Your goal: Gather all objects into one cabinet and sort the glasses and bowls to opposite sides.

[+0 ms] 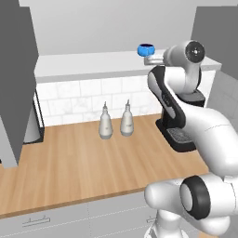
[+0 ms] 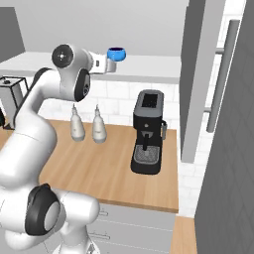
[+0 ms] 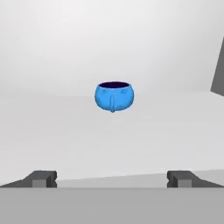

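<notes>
One small bright blue bowl (image 3: 114,96) with a dark inside stands upright on the white floor board of the wall cabinet (image 1: 83,65). It sits a little right of the board's middle in the left base view (image 1: 146,49) and shows again in the right base view (image 2: 116,54). My gripper (image 3: 112,178) is raised to the board's level and points straight at the bowl from a short distance. Its fingertips (image 3: 41,178) stand wide apart, open, with nothing between them. The hand (image 1: 155,58) hangs just before the bowl. The glasses are out of view.
Below the cabinet, two white bottles (image 1: 106,123) (image 1: 126,121) stand on the wooden counter (image 1: 79,162). A black coffee machine (image 2: 148,131) sits at the counter's right. Dark grey side panels (image 1: 16,79) (image 2: 198,74) flank the cabinet. Drawer fronts (image 1: 56,218) run under the counter.
</notes>
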{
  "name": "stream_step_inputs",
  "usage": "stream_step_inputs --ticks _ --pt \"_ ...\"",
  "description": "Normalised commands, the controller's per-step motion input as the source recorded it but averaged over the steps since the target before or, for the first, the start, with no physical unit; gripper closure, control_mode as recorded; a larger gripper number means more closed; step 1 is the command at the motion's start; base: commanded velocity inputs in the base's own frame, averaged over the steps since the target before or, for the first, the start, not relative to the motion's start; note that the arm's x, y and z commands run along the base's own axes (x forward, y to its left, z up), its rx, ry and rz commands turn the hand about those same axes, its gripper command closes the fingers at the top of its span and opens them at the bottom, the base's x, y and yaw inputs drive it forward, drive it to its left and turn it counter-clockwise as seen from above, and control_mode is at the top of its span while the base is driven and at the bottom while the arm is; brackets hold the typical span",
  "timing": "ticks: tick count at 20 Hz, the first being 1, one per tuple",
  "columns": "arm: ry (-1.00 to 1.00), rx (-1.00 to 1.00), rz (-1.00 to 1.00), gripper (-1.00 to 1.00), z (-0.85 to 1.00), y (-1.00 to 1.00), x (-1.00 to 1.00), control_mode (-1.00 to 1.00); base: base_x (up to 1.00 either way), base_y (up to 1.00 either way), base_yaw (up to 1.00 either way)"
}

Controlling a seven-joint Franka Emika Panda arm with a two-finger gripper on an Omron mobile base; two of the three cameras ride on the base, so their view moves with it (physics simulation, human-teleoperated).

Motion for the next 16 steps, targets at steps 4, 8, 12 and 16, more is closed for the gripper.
stream_step_inputs --ticks 4,8,12,16 --pt "0.04 0.0 -0.02 -1.0 0.0 -0.03 0.29 -1.0 0.0 0.0 0.0" --pt "0.04 0.0 -0.01 -1.0 0.0 0.0 0.39 -1.0 0.0 0.0 0.0" --pt "0.06 0.0 0.0 -1.0 0.0 0.0 0.36 -1.0 0.0 0.0 0.0" --pt "0.07 0.0 0.0 -1.0 0.0 0.0 0.38 -1.0 0.0 0.0 0.0"
